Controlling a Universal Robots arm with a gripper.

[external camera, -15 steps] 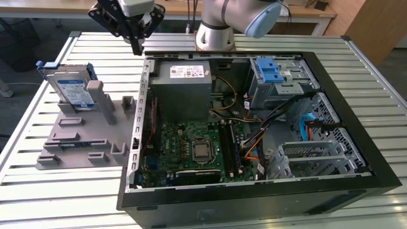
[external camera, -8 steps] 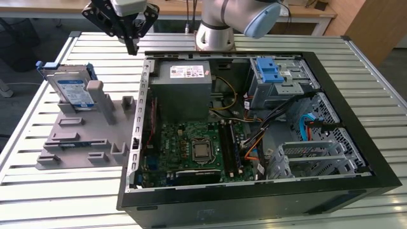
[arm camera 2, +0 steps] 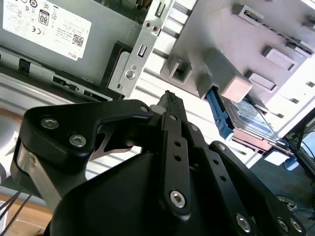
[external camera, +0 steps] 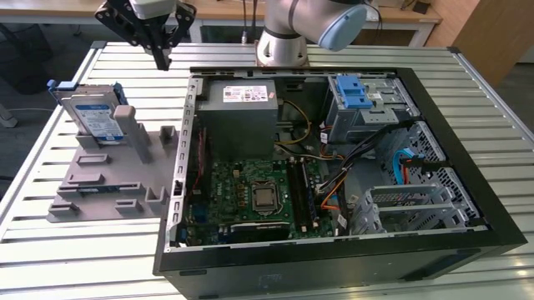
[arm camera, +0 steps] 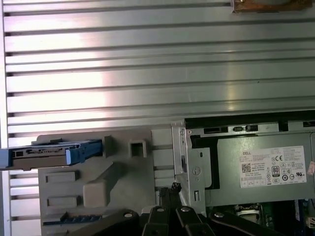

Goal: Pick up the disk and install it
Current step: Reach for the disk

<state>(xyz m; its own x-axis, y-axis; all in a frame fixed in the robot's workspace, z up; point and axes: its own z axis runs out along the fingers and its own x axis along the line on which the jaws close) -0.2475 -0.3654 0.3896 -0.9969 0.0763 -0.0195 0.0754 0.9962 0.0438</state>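
Exterior view: the disk [external camera: 94, 119] is seen standing on edge in a grey holder [external camera: 109, 181] on the slatted worktop [external camera: 100, 262], at the exterior view's left of the open computer case [external camera: 334, 265]. Its labelled face is turned toward the camera. The claw [external camera: 162, 62] is held above the worktop behind the holder, well apart from the disk, fingers together on nothing, tips pointing down.

Second wrist view: the claw [arm camera 2: 168, 98] is seen with fingers pressed together; the disk [arm camera 2: 248, 120] is partly hidden behind the holder.

First wrist view: the disk [arm camera: 39, 155] is seen edge-on, its long edge parallel to the worktop slats.
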